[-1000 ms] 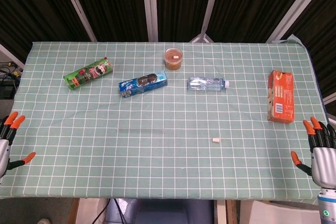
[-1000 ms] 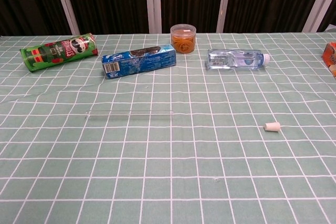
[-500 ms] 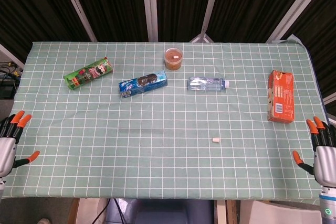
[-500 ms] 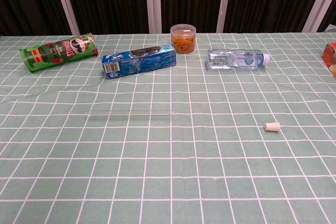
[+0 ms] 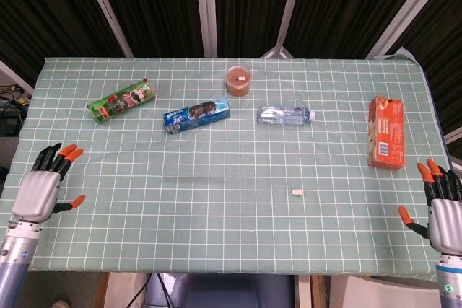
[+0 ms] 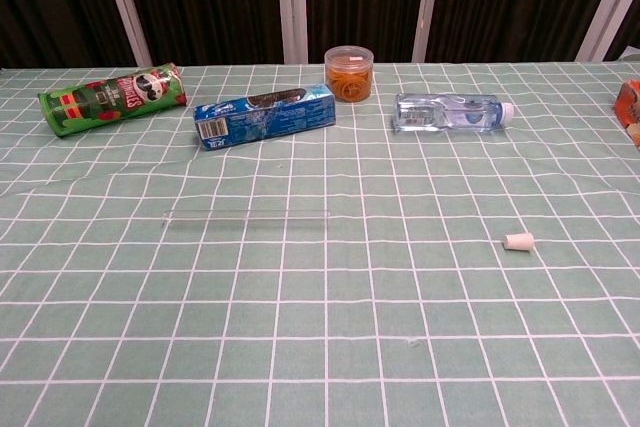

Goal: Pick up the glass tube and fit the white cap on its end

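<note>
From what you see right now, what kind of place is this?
Probably a robot test station: a table under a green checked cloth, dark curtains with metal posts behind, and scattered groceries such as a chips can and a water bottle.

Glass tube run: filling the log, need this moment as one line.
glass tube: on table, untouched | white cap: loose | left hand: open | right hand: open

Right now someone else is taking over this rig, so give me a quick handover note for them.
Left hand: open, empty, over the table's left edge.
Right hand: open, empty, at the right edge.
Glass tube: lying flat on the green checked cloth, in front of the blue cookie pack; clear in the chest view, faint from the head.
White cap: on its side, well right of the tube, apart from it.
Done: nothing, neither item touched.
Left: pick up the tube, pick up the cap, fit the cap on the tube's end.
</note>
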You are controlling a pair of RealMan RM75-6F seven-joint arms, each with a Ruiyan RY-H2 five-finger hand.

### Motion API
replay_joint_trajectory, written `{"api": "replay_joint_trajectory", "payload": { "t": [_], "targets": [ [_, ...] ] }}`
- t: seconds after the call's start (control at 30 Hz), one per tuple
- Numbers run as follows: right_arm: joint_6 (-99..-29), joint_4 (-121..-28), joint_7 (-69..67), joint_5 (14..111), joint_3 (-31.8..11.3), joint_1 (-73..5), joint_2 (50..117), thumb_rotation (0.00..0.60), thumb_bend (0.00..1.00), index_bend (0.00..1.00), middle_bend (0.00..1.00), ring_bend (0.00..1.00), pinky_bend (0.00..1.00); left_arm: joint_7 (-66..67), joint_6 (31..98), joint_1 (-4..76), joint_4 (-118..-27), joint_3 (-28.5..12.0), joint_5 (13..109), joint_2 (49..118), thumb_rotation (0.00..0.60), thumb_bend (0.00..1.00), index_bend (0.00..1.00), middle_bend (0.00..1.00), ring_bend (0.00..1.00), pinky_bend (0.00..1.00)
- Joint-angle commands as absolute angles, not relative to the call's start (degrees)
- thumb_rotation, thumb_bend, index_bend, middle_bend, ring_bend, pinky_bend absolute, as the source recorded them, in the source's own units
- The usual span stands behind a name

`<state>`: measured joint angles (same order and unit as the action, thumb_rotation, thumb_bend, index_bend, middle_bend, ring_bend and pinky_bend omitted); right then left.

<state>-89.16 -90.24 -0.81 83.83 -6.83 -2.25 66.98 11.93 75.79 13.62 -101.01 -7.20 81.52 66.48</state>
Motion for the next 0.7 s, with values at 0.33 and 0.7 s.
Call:
{"api": "replay_joint_trajectory", "payload": {
  "t": [0.33, 0.7],
  "targets": [
    [-89.13, -90.59, -1.41, 83.42, -6.86, -1.99, 66.55, 0.600, 0.32, 0.00, 0.00, 0.00, 0.00, 30.49, 66.09, 27.17, -102.71, -14.69, 63.66, 79.39, 0.600, 0.34, 0.35, 0.34, 0.02, 0.00],
    [-88.73, -90.76, -2.18, 83.54, -6.67, -1.99, 66.15, 0.600, 0.32, 0.00, 0.00, 0.00, 0.00, 43.17, 67.46, 34.42, -98.96, -15.65, 52.96, 91.46, 0.600, 0.35, 0.43, 0.37, 0.02, 0.00]
  ]
}}
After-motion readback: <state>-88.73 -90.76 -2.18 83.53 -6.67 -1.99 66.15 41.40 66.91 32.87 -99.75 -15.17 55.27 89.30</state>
